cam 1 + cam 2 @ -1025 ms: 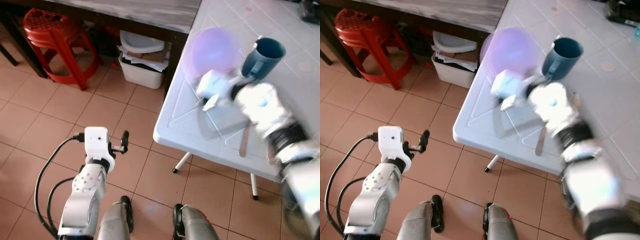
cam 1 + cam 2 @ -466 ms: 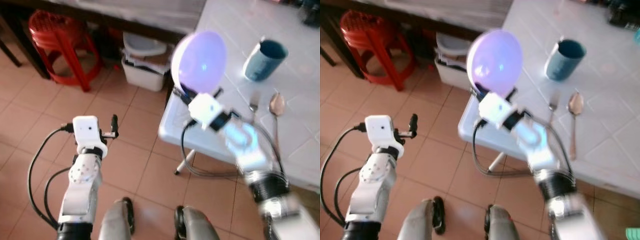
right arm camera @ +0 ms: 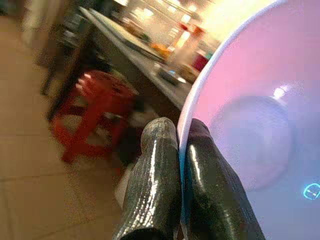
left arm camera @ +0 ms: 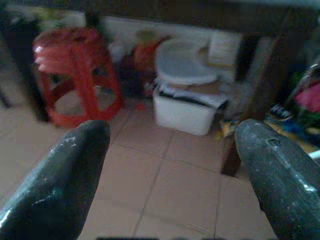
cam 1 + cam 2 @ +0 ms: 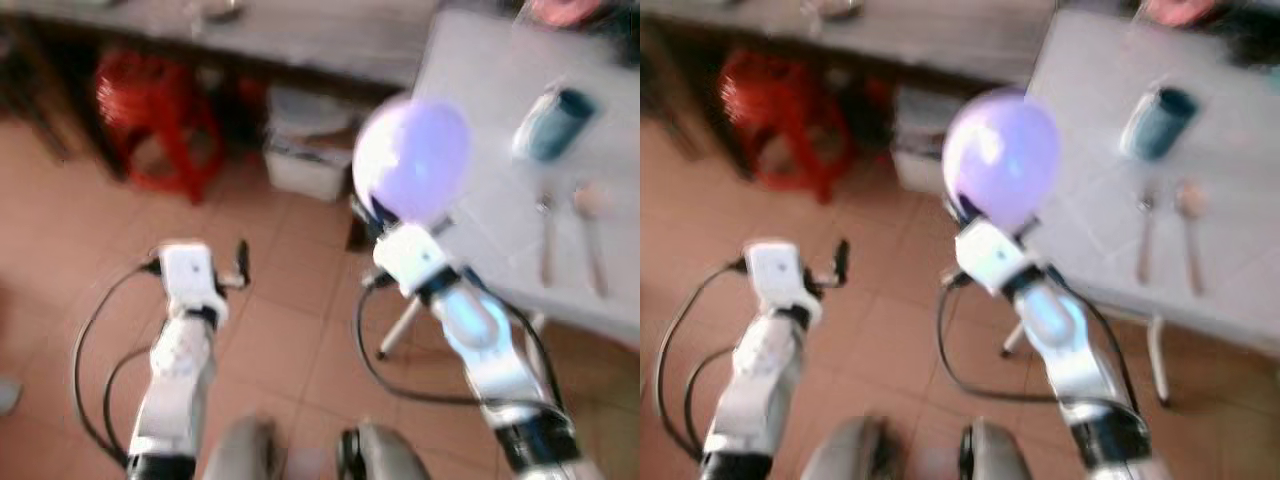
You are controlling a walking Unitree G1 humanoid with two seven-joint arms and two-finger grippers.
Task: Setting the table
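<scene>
My right gripper [image 3: 181, 175] is shut on the rim of a lavender bowl [image 5: 412, 158], held up on edge in the air off the near-left corner of the white table [image 5: 480, 90]. The bowl's inside [image 3: 255, 135] faces the wrist camera. On the table stand a dark teal mug [image 5: 555, 122], a fork [image 5: 545, 240] and a spoon [image 5: 590, 235] side by side. My left gripper [image 4: 170, 165] is open over the floor tiles with nothing between its fingers [image 4: 65, 175]. The eye views are blurred.
A red plastic stool [image 5: 165, 125] and a white bin [image 5: 315, 150] sit under a dark wooden table [image 5: 300, 30] to the left. Terracotta floor tiles [image 5: 80, 260] lie below both arms. A pink item [image 5: 565, 10] lies far back on the white table.
The whole picture has shifted and blurred, so the camera moved. My right arm has lifted the bowl off the table and drawn it back, clear of the table corner. The left arm moved too.
</scene>
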